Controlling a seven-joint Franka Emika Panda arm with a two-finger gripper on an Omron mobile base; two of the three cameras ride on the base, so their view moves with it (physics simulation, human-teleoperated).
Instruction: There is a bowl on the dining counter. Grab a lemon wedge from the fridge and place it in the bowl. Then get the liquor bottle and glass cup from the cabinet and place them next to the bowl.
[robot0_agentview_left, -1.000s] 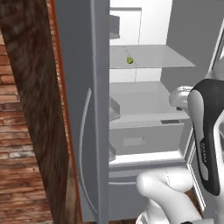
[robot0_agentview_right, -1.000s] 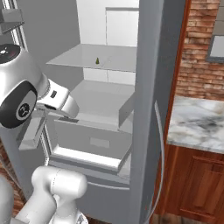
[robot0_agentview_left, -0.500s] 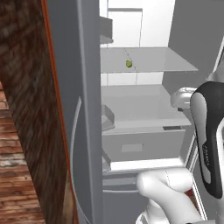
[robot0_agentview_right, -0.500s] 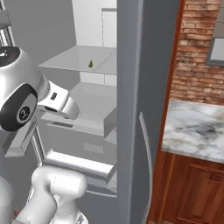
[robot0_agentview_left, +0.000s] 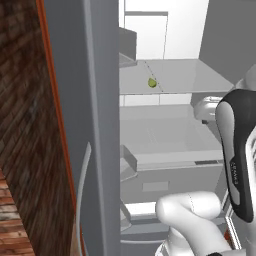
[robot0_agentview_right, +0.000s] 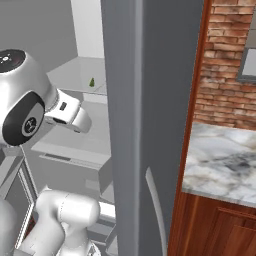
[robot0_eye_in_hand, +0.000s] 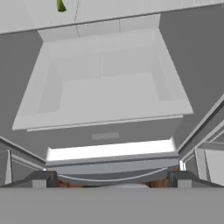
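The lemon wedge (robot0_agentview_left: 152, 82) is a small green piece lying on the fridge's upper glass shelf (robot0_agentview_left: 185, 75). It also appears in the right base view as a lemon wedge (robot0_agentview_right: 92, 82) and at the top left of the hand view as a lemon wedge (robot0_eye_in_hand: 61, 5). My gripper (robot0_eye_in_hand: 111, 181) is open and holds nothing, its fingertips (robot0_eye_in_hand: 43, 178) wide apart. It points into the fridge, over an empty white drawer (robot0_eye_in_hand: 105, 87) well below the wedge. My hand (robot0_agentview_right: 70, 114) hangs in front of the fridge interior. The bowl, bottle and cup are out of view.
An open grey fridge door (robot0_agentview_left: 95, 125) stands close on the left, and the other door (robot0_agentview_right: 150, 100) close on the right. A brick wall (robot0_agentview_left: 30, 125) lies left of the fridge. A marble counter (robot0_agentview_right: 225, 160) over wooden cabinets (robot0_agentview_right: 215, 225) lies to the right.
Both base views have shifted as the base drove closer to the fridge, so the doors now loom larger. The arm keeps its pose and the lemon wedge stays on its shelf.
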